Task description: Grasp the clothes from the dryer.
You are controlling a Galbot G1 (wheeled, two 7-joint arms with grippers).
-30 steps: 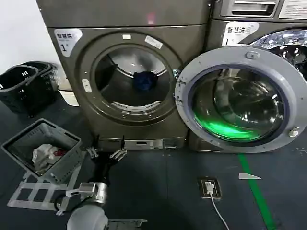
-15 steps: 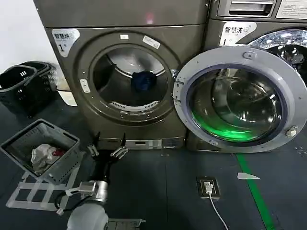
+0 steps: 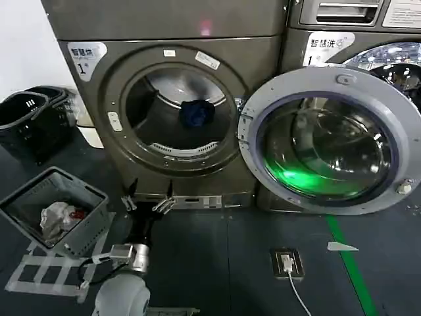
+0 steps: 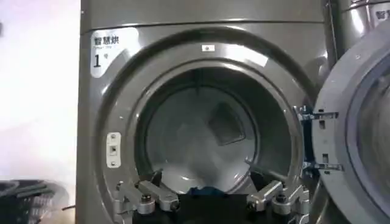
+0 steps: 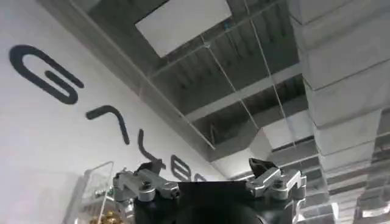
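Approach step: my left gripper [image 3: 147, 201] was spread wide, low in front of the dryer [image 3: 177, 105], below the porthole rim. Clothes [image 3: 197, 112] sat at the drum's back. Next: raise, reach in, close on them. Right gripper [image 5: 207, 182] parked, also wide.

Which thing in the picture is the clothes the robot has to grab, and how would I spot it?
Find the big bronze-grey dryer with the "1" sticker and its round door swung open. Look through its porthole: the clothes are a small dark navy-blue lump at the back of the drum. The pale and red cloths lie in a grey basket on the floor instead.
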